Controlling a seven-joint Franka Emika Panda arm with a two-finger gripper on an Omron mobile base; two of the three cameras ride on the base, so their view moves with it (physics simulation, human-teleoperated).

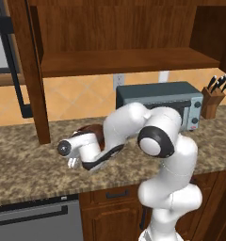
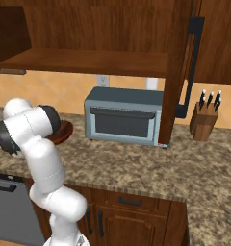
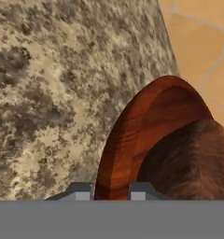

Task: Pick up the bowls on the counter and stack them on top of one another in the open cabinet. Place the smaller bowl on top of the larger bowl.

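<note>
We see gripper [image 3: 106,190] low over counter [image 1: 30,164], fingertips [image 3: 79,190] straddling rim of larger bowl [image 3: 132,135]: one tip outside, one inside. Gap holds rim; we cannot tell whether fingers press it. Smaller bowl [image 3: 193,158] sits inside larger bowl, dark rounded body over its far side. Both bowls rest on counter near back edge, by tiled wall, left of toaster oven [image 1: 159,101]. Open cabinet [image 1: 124,59] shelf board hangs above. Knife block [image 1: 213,101] stands toward counter's right end.
</note>
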